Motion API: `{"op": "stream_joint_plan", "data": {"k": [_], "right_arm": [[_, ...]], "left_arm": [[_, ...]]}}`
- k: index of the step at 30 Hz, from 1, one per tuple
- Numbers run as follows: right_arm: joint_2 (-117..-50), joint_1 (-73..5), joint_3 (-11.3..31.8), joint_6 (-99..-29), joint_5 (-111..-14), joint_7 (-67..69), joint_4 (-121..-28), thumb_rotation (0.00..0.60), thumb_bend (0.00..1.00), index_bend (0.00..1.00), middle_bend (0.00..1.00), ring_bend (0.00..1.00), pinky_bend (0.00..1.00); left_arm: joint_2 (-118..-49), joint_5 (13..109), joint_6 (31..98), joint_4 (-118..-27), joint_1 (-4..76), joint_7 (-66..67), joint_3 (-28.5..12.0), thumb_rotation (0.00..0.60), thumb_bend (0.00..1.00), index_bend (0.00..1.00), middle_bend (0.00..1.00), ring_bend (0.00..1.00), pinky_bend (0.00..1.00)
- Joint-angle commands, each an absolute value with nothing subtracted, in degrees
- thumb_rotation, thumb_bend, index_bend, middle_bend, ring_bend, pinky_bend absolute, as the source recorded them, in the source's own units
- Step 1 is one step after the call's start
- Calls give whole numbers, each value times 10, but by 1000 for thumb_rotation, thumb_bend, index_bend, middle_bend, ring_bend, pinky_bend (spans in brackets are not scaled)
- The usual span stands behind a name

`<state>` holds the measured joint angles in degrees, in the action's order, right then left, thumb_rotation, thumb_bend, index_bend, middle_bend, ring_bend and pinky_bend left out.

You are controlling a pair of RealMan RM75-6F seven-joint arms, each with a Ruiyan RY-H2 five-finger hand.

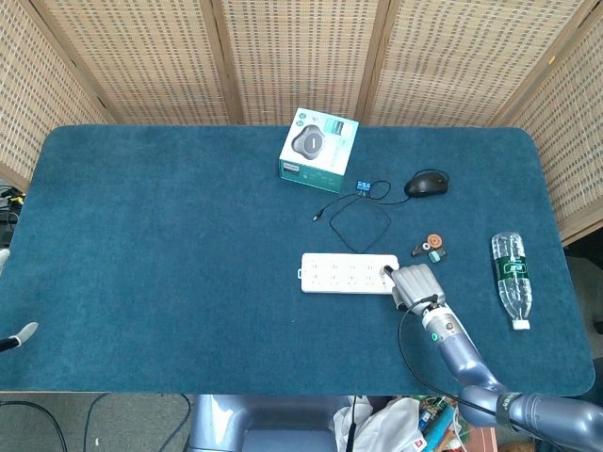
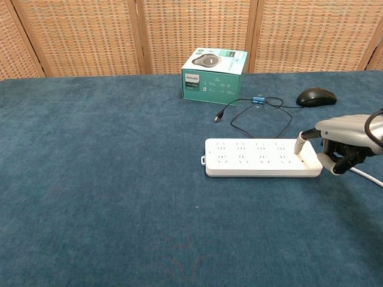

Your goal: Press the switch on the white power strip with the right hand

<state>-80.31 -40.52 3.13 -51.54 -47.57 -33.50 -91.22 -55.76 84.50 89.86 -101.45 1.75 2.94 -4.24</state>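
Switch on white power strip (image 2: 262,157) hidden under right hand (image 2: 342,142) fingertip; left hand (image 1: 17,336) prob. cut off.

Right hand (image 2: 342,142): one finger stretched down onto the strip's right end, others curled in.
Power strip (image 2: 257,158): flat on the blue table (image 2: 96,179).
Behind it: boxed Philips product (image 2: 213,75), black mouse (image 2: 316,96).

A green box (image 1: 317,144), black mouse (image 1: 427,184) and plastic bottle (image 1: 511,277) lie on the table (image 1: 170,245).
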Motion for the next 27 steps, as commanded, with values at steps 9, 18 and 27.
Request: {"op": "stream_joint_plan", "data": {"k": [9, 18, 27], "right_arm": [[-795, -407, 34, -531, -486, -329, -927, 600, 678, 254, 875, 913, 1000], [-746, -390, 54, -588, -561, -289, -998, 600, 677, 254, 875, 913, 1000], [-684, -301, 41, -733, -723, -172, -1038, 600, 159, 248, 590, 634, 718]], "left_arm": [[-558, 843, 898, -1024, 19, 40, -43, 600, 0, 0, 0, 0, 0], [-555, 846, 901, -1024, 17, 33, -43, 600, 0, 0, 0, 0, 0], [-552, 852, 905, -1020, 13, 21, -39, 600, 0, 0, 0, 0, 0]]}}
